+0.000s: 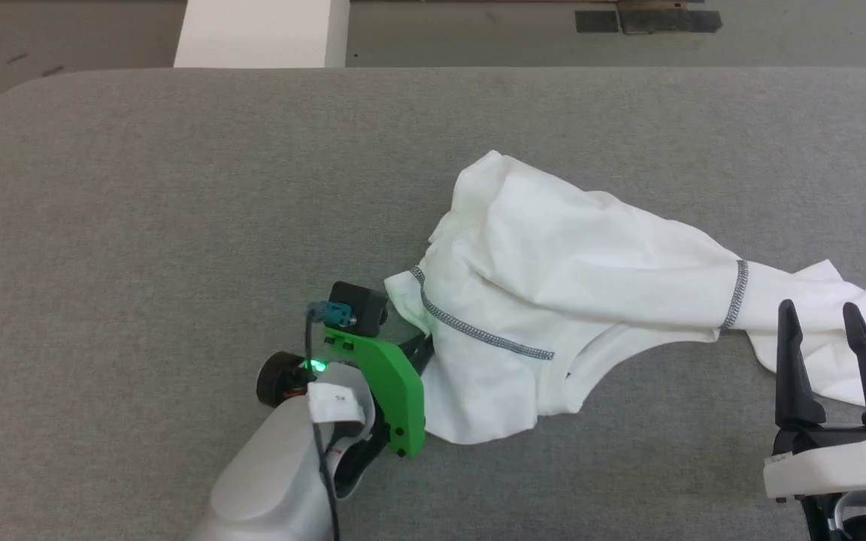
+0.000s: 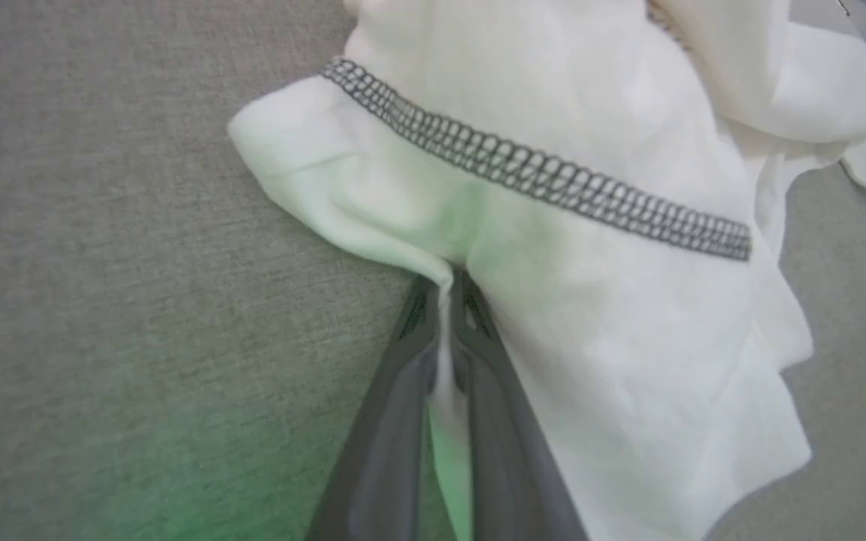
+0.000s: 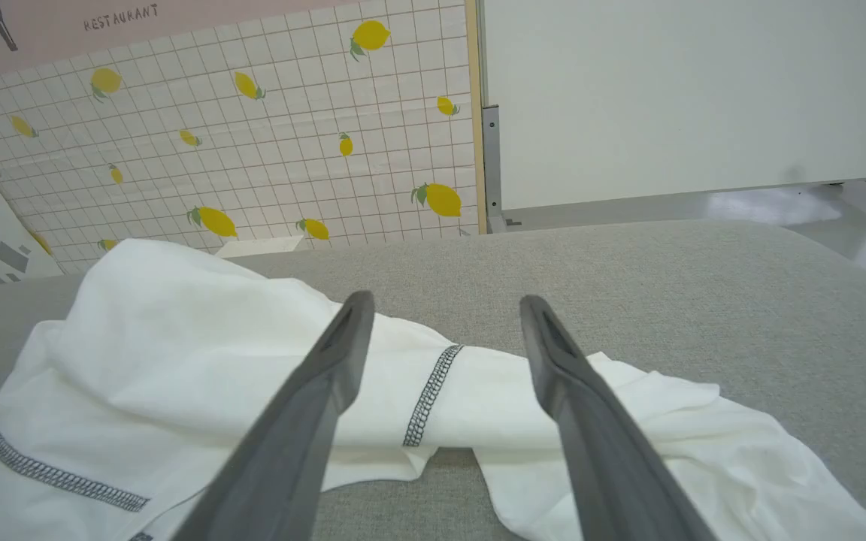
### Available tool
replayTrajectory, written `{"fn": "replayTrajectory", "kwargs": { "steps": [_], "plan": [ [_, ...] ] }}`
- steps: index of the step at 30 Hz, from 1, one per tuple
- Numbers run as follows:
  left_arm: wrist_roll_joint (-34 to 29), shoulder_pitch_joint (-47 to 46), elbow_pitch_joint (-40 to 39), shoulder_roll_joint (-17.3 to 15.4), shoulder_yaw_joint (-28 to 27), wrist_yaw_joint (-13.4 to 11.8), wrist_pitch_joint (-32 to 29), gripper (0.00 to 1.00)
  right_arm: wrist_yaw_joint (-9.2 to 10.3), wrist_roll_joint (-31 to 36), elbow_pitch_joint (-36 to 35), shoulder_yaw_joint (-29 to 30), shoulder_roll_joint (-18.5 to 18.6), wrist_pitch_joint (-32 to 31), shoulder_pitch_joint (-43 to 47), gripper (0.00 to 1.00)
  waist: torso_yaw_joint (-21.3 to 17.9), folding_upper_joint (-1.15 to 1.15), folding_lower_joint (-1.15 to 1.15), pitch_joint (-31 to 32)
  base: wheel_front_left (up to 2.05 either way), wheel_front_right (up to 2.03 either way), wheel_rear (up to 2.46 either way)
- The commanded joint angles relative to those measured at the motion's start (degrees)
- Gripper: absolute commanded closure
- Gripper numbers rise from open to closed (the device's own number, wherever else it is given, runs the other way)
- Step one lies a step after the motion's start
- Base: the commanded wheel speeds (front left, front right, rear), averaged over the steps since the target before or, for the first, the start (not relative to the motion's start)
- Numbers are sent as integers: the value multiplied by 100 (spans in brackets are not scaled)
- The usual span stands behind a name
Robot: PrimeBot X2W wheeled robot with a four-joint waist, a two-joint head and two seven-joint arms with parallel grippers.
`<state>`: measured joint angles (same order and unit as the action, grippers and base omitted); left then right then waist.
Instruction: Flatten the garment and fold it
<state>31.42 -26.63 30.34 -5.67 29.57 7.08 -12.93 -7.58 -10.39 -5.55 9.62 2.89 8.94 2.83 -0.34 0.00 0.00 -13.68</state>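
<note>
Head view: my left gripper (image 2: 448,284) is clamping the crumpled white grey-seamed fabric shirt (image 2: 598,330) at its edge on the grey cloth-covered table (image 2: 102,300); my right gripper (image 1: 818,308) is hovering spread over what is probably the sleeve.

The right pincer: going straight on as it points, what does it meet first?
Probably nothing on the table; the open right pincer points level, so it would pass above what is probably the sleeve of the garment.
</note>
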Motion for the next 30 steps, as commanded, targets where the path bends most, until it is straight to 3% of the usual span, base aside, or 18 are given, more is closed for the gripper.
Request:
{"fn": "replayTrajectory", "kwargs": {
  "steps": [1, 5, 9, 16, 19, 22, 23, 25, 30],
  "plan": [
    [88, 17, 26, -101, -19, 40, 103, 100, 9, -23, 10, -1, -2, 25, -64, 0, 99, 0, 0, 74, 0, 0, 0],
    [97, -86, -300, -464, -274, 14, 471, 100, 9, -29, -19, 23, -2, 19, -24, 0, 241, 0, 0, 140, 0, 0, 0],
    [27, -20, -1044, -918, -626, -232, 727, 100, 9, -43, -35, 46, -2, 20, 25, 0, 359, 0, 0, 172, 0, 0, 0],
    [-172, 1010, -2974, -1637, -1217, -1169, 637, 100, 9, -70, -44, 34, -2, 36, 63, 0, 428, 0, 0, 146, 0, 0, 0],
    [-100, 1814, -3693, -1597, -1296, -1572, 547, 100, 9, -97, -27, 34, -2, 45, 59, 0, 429, 0, 0, 97, 0, 0, 0],
    [152, 2493, -3872, -1366, -1246, -1774, 491, 100, 9, -118, 9, 39, -2, 36, 54, 0, 453, 0, 0, 58, 0, 0, 0],
    [220, 2676, -3800, -1302, -1187, -1798, 454, 96, 9, -119, 20, 33, -2, 31, 51, 0, 470, 0, 0, 48, 0, 0, 0],
    [419, 2879, -3621, -1107, -1118, -1790, 454, 0, 9, -106, 39, 14, -2, 20, 36, 0, 497, 0, 0, 43, 0, 0, 0],
    [718, 2899, -3324, -859, -1032, -1629, 466, 0, 9, -47, 62, 31, -2, -9, 8, 0, 579, 0, 0, 109, 0, 0, 0]
  ]
}}
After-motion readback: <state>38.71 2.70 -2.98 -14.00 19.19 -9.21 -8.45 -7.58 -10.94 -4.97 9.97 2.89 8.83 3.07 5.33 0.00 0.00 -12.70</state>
